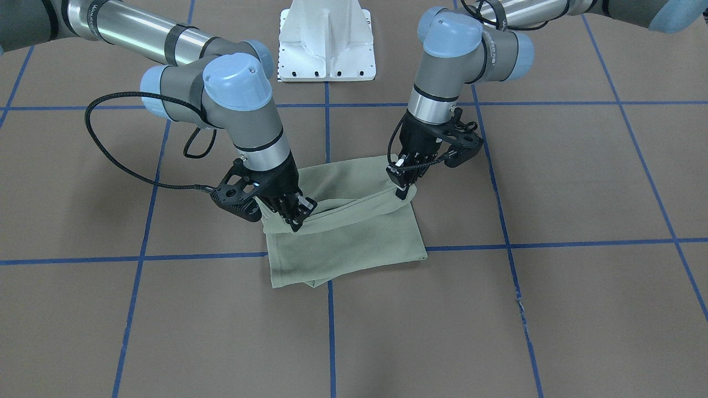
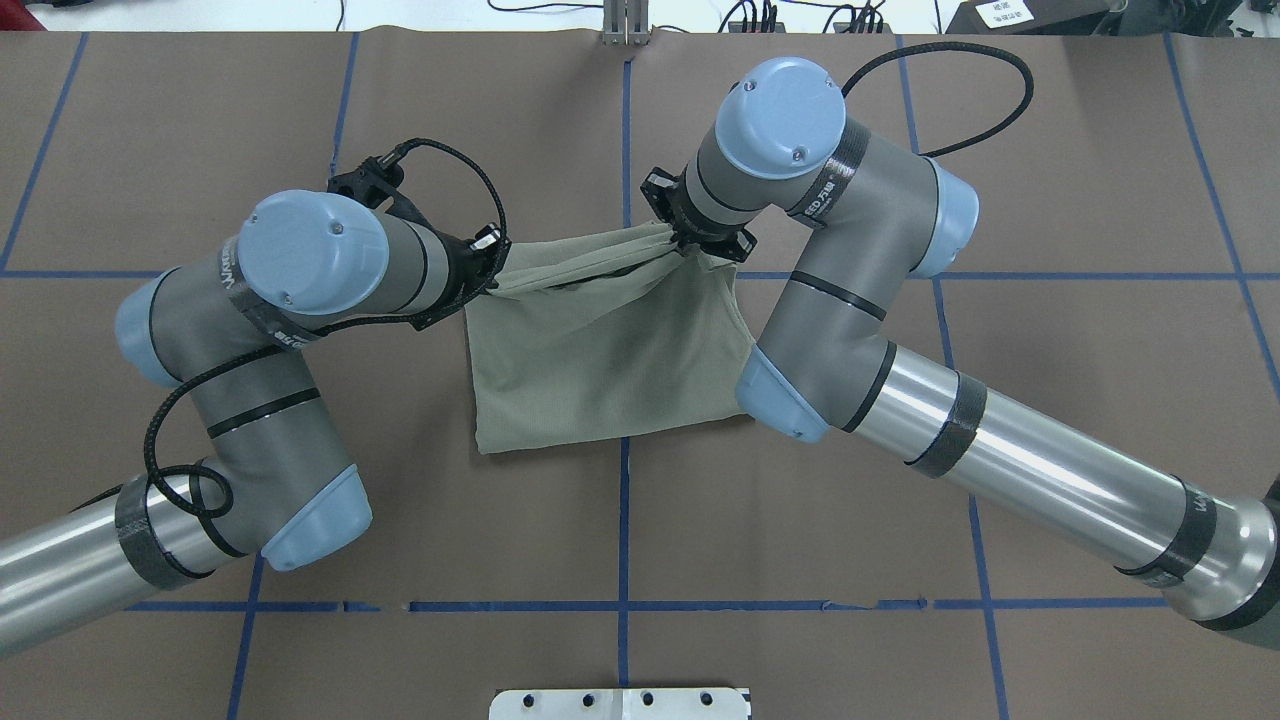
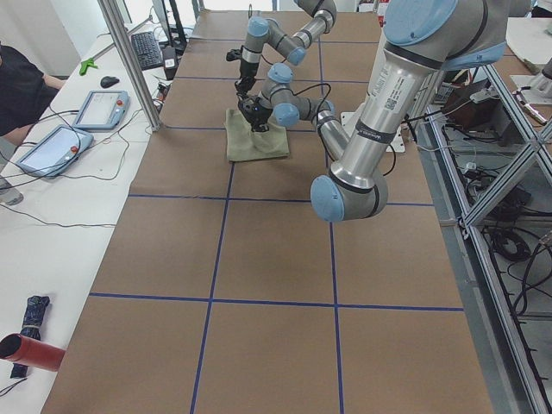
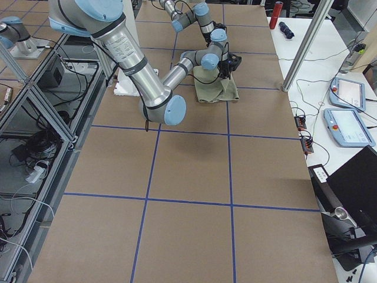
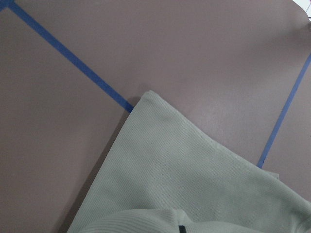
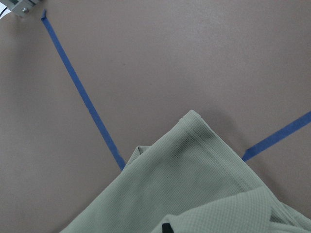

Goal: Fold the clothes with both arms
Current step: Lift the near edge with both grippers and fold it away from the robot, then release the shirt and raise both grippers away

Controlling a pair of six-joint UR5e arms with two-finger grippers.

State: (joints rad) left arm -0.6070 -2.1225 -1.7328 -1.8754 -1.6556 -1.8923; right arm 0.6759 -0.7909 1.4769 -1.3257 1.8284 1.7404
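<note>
The sage-green shirt (image 1: 343, 243) lies folded into a rough rectangle near the middle of the brown table (image 1: 581, 182). One of its edges is lifted and stretched between both grippers. My left gripper (image 1: 402, 188) is shut on the lifted edge's end on its side. My right gripper (image 1: 296, 218) is shut on the other end. From overhead the shirt (image 2: 600, 350) spreads toward the robot from the left gripper (image 2: 490, 268) and the right gripper (image 2: 688, 243). Each wrist view looks down on a shirt corner (image 5: 194, 179) (image 6: 194, 184) lying on the table.
Blue tape lines (image 1: 329, 127) divide the table into squares. The white pedestal base (image 1: 326, 41) stands at the robot's side. A side table holds tablets (image 3: 99, 108) and a red cylinder (image 3: 30, 352); a person (image 3: 21, 86) sits there.
</note>
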